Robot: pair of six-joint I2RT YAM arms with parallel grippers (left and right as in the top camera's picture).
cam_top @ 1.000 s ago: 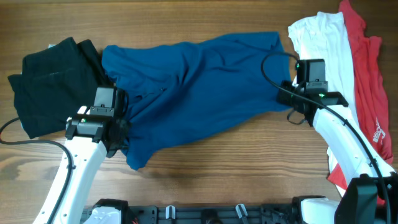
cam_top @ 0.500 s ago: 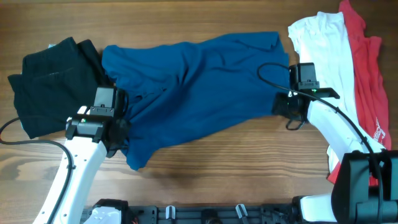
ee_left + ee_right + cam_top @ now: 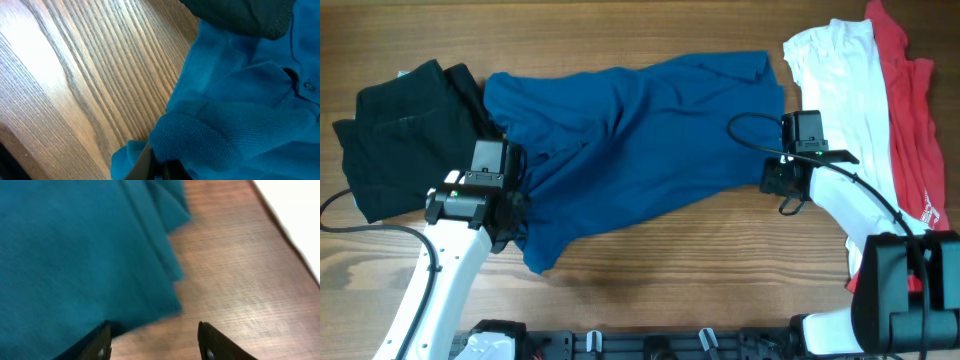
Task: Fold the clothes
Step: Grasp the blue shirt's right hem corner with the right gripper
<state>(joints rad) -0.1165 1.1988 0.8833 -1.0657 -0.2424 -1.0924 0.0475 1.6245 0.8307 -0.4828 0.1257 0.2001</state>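
The royal-blue shirt (image 3: 640, 140) lies spread and rumpled across the middle of the table. My left gripper (image 3: 510, 215) is shut on a fold of its lower left edge; in the left wrist view the blue cloth (image 3: 235, 115) bunches over the closed jaws (image 3: 160, 167). My right gripper (image 3: 772, 180) is open at the shirt's right edge, just above the wood; in the right wrist view its fingers (image 3: 155, 345) straddle the cloth's corner (image 3: 90, 265) and bare table. A black garment (image 3: 405, 130) lies at the left, a white one (image 3: 845, 90) and a red one (image 3: 910, 110) at the right.
The wooden table (image 3: 700, 270) shows bare along the front. The right arm's black cable (image 3: 745, 110) loops over the blue shirt. A black rail (image 3: 650, 342) runs along the table's near edge.
My right gripper has moved down at the blue shirt's right edge. The left arm and the clothes have not moved.
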